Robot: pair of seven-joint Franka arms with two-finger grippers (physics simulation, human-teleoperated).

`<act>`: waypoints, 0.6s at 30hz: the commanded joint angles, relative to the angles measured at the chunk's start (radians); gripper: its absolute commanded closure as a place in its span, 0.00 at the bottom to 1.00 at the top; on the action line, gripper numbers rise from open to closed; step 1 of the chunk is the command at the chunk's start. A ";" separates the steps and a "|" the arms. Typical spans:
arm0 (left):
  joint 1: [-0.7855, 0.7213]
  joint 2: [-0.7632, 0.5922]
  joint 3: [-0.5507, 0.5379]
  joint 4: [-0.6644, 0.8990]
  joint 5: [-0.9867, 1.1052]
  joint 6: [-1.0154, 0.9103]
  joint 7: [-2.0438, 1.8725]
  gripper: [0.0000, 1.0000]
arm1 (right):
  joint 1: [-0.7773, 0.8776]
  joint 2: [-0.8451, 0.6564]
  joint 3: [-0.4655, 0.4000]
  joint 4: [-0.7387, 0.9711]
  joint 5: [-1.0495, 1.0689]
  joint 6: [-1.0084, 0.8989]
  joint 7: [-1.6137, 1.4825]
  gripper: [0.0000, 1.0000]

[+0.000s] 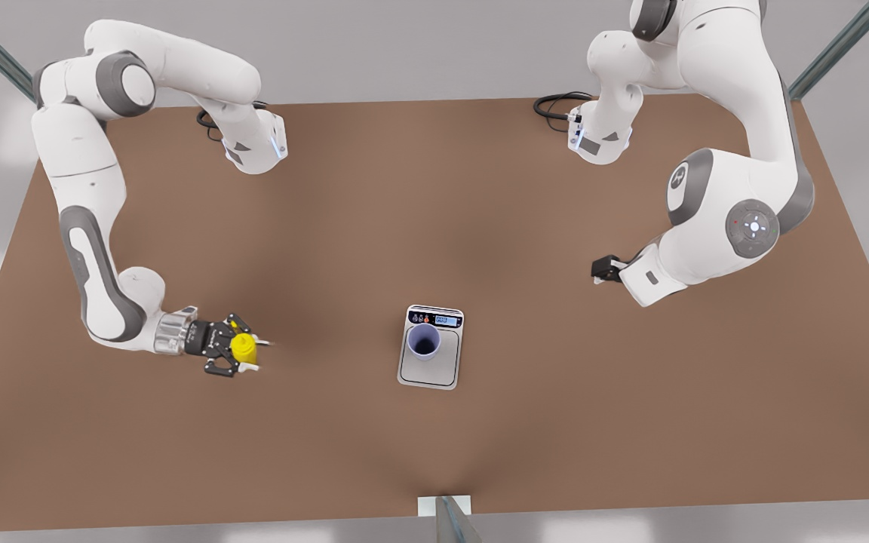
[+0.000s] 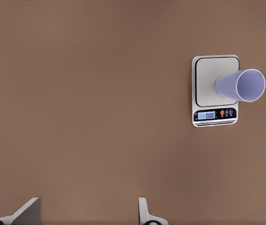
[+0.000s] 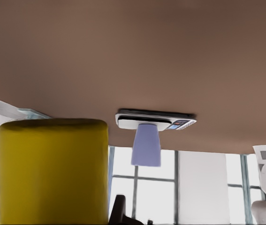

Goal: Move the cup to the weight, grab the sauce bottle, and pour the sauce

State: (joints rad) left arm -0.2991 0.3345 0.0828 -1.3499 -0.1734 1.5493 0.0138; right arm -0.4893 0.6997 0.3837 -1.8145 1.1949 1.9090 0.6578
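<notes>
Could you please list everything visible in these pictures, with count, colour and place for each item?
cup: one, pale lavender-blue, upright on the weight's plate.
weight: one, silver-grey plate with black panel and blue display, on the table near the middle.
sauce bottle: one, bright yellow, held upright in the right hand, nozzle pointing up.
table: one, brown, under everything.
cables: two, black, at the table's far edge by the arm bases.
right hand: one, black, at the front view's left, shut on the sauce bottle.
left hand: one, black, at the front view's right, waiting above the table; its fingers are apart.
</notes>
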 commanded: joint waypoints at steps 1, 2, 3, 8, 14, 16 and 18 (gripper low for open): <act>0.000 0.000 0.000 0.000 -0.001 0.000 0.000 0.00 | -0.008 0.004 0.003 -0.006 0.094 0.038 -0.038 0.79; 0.000 0.000 0.000 0.000 -0.001 0.000 0.000 0.00 | -0.041 0.038 0.008 -0.006 0.094 0.004 -0.043 0.79; 0.000 0.000 0.000 0.000 -0.001 0.000 0.000 0.00 | -0.055 0.063 0.008 -0.009 0.094 -0.010 -0.059 0.79; -0.002 0.000 0.000 0.000 -0.006 0.000 0.000 0.00 | -0.152 0.196 0.017 -0.008 0.092 -0.116 -0.221 0.79; 0.000 0.000 -0.002 0.000 -0.006 0.000 -0.002 0.00 | -0.155 0.210 0.017 -0.025 0.092 -0.113 -0.213 0.50; 0.000 0.000 -0.002 0.000 -0.006 0.000 0.000 0.00 | -0.155 0.211 0.017 -0.023 0.091 -0.108 -0.187 0.00; 0.000 0.000 -0.002 0.000 -0.006 0.000 -0.002 0.00 | -0.155 0.211 0.017 -0.023 0.088 -0.108 -0.187 0.00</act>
State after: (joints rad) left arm -0.2998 0.3345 0.0813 -1.3499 -0.1794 1.5493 0.0123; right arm -0.6442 0.9118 0.4003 -1.8356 1.2447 1.7901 0.4807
